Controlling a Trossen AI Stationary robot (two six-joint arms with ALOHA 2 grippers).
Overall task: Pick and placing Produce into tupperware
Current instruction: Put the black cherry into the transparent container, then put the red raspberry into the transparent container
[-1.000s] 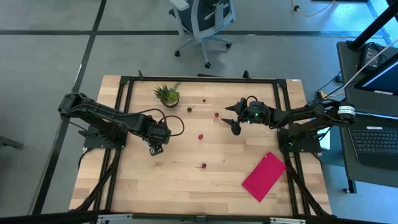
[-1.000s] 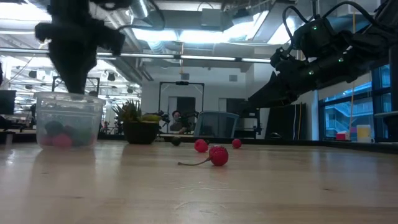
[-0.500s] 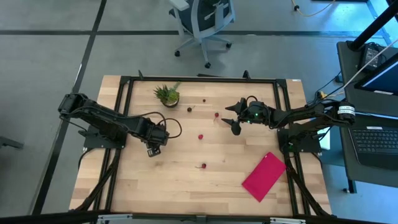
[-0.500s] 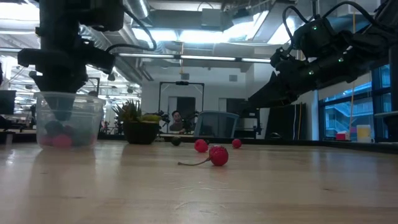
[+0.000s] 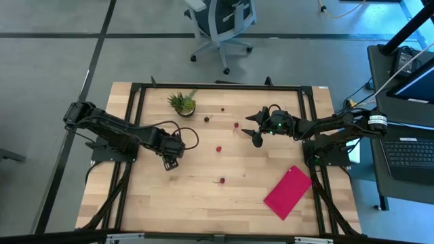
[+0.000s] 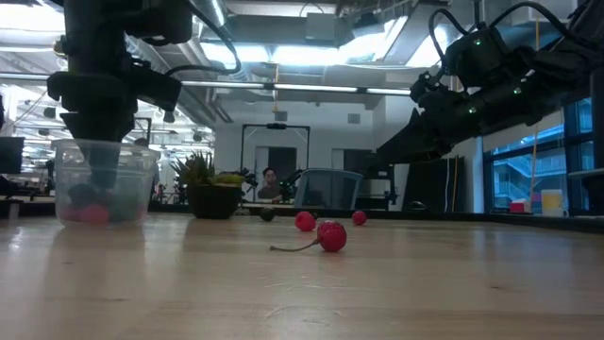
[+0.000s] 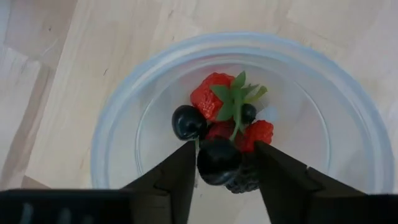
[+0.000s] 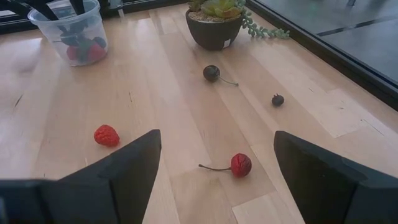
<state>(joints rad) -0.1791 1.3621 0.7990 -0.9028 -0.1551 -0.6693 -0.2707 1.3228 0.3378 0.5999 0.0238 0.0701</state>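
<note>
The tupperware (image 6: 104,184), a small round clear cup, stands on the table's left half and holds red and dark produce (image 7: 214,102). My left gripper (image 7: 225,168) points down into it, open, with a dark round berry (image 7: 217,160) lying between its fingers on the pile. Several loose pieces lie mid-table: a raspberry (image 8: 106,135), a red cherry with a stem (image 8: 240,165), a dark cherry (image 8: 211,73) and a small dark berry (image 8: 277,99). My right gripper (image 5: 252,129) hangs open above the table's far right part, over the loose pieces. My left gripper reaches into the tupperware from above, fingers pointing down. The dark berry lies close against one finger (image 7: 183,177), and a gap shows to the other finger (image 7: 273,180). Whether that near finger touches the berry, I cannot tell.
A potted green plant (image 5: 182,103) stands at the far edge, left of centre. A flat pink-red rectangle (image 5: 287,192) lies at the near right. A black frame (image 5: 217,86) runs around the tabletop. Bare wood stretches along the near side.
My left gripper has sunk from just above the tupperware's rim until its fingers stand inside the cup. My right arm has kept still, and the loose pieces have not moved.
</note>
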